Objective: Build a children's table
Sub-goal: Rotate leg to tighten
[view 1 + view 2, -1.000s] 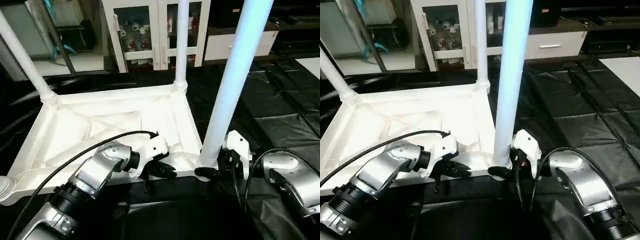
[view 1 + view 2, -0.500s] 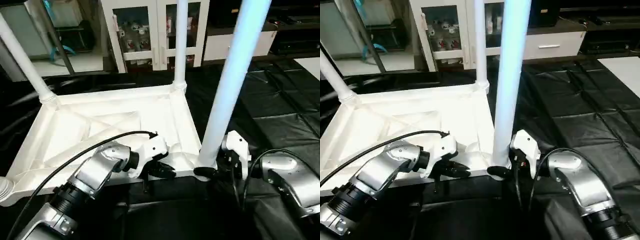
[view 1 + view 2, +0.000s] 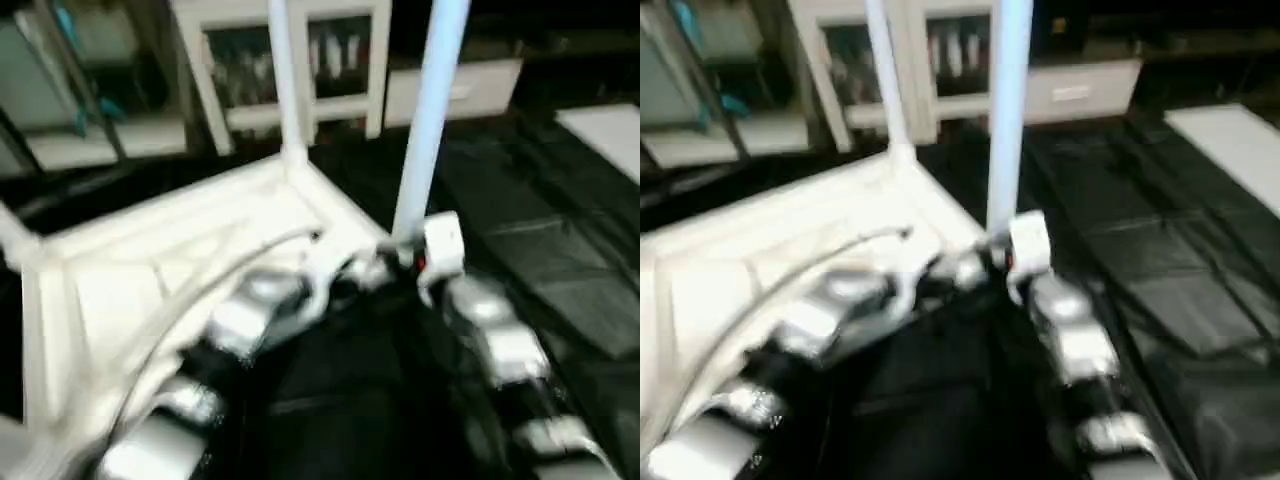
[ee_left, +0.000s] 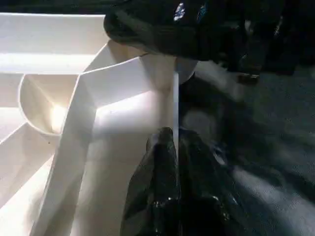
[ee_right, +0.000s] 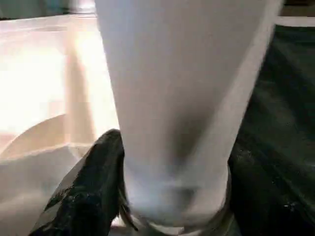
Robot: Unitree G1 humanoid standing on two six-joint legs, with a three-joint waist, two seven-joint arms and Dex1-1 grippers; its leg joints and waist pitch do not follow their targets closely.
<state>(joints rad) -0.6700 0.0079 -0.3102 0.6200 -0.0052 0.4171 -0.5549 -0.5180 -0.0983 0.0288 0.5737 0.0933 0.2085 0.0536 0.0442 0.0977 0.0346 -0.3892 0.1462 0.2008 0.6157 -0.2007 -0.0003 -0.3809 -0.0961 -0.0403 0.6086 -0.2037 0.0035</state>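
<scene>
Left gripper (image 4: 172, 147) pinched together on the thin rim of the upturned white table top (image 3: 150, 250), right gripper (image 5: 172, 196) apparently clamped around the base of the near leg (image 3: 430, 110) upright in its corner socket, another leg (image 3: 283, 70) behind, black mat (image 3: 560, 250) beneath.

the two head views look forward and down over both forearms at the upturned table top (image 3: 170, 250) on the black floor (image 3: 560, 250). each wrist view sits very close at the near corner socket: the left along its claw (image 4: 174, 147), the right against the leg (image 5: 182, 98).
</scene>
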